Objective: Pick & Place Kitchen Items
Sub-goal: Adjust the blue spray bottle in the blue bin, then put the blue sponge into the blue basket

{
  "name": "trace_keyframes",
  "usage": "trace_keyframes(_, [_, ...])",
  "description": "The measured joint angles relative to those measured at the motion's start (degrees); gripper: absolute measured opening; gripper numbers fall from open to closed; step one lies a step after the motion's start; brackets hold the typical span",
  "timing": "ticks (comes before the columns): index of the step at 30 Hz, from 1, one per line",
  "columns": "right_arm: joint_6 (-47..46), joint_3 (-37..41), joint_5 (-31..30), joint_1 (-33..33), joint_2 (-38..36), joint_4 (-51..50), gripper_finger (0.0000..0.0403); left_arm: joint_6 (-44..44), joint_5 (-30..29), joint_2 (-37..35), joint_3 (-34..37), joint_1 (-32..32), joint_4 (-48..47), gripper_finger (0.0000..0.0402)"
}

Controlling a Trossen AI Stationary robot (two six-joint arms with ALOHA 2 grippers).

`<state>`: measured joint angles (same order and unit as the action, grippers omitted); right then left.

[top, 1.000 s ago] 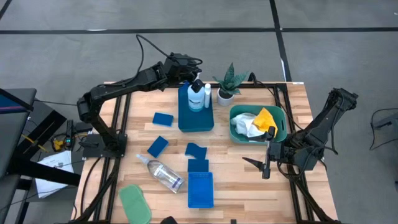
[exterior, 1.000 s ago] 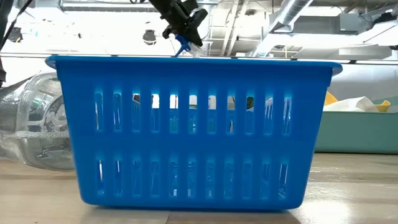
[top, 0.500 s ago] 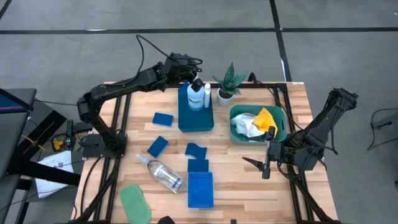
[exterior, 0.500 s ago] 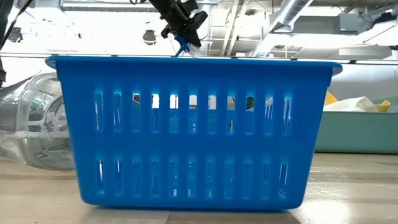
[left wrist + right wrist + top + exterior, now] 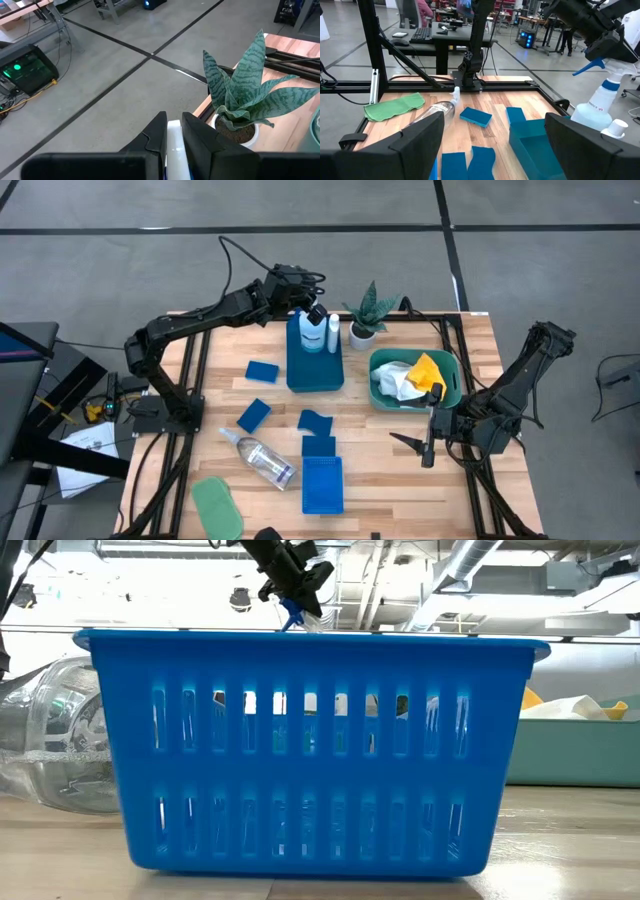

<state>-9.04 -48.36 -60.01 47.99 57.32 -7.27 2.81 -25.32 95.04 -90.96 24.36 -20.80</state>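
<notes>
- Blue-trigger spray bottle of white plastic (image 5: 314, 332) stands in the far blue rectangular tray (image 5: 314, 375), just beside the white blue-labelled bottle (image 5: 333, 332)
- Left gripper (image 5: 306, 307) is narrowed around the sprayer head, seen clamped on white plastic in the left wrist view; whether the base rests on the tray floor cannot be told
- Judgement: step in hand is setting this bottle down; keep it upright, release only once seated, withdraw straight upward clear of the neighbouring bottle and the potted green plant (image 5: 367, 312)
- Right gripper (image 5: 423, 445) waits wide and empty near the teal tub (image 5: 450, 379)
- Clear plastic bottle (image 5: 258, 456), green cloth (image 5: 216, 505) and blue square sponges (image 5: 262, 371) remain on the wooden table (image 5: 470, 340)
</notes>
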Motion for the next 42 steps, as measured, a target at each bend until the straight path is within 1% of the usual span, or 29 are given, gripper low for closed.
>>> trace_keyframes(12, [0.0, 0.0, 0.0, 0.0, 0.0, 0.0, 0.0336, -0.8, 0.6, 0.0, 0.0, 0.0, 0.6, 0.0047])
trace_keyframes(19, [0.0, 0.0, 0.2, 0.0, 0.0, 0.0, 0.0336, -1.6, 1.3, -0.2, -0.2, -0.2, 1.4, 0.0091])
trace_keyframes(29, [0.0, 0.0, 0.2, 0.0, 0.0, 0.0, 0.0336, -1.3, 1.4, -0.3, -0.2, -0.8, 2.7, 0.0129])
trace_keyframes(32, [0.0, 0.0, 0.2, 0.0, 0.0, 0.0, 0.0336, -1.3, 1.4, -1.3, -0.2, -0.9, 3.3, 0.0140])
trace_keyframes(37, [0.0, 0.0, 0.2, 0.0, 0.0, -0.2, 0.0336, -1.1, 2.1, -4.9, -0.2, -1.4, 3.8, 0.0154])
trace_keyframes(42, [0.0, 0.0, 0.2, 0.0, 0.0, -0.2, 0.0336, -0.1, 5.8, -9.3, -0.2, -3.6, 2.5, 0.0162])
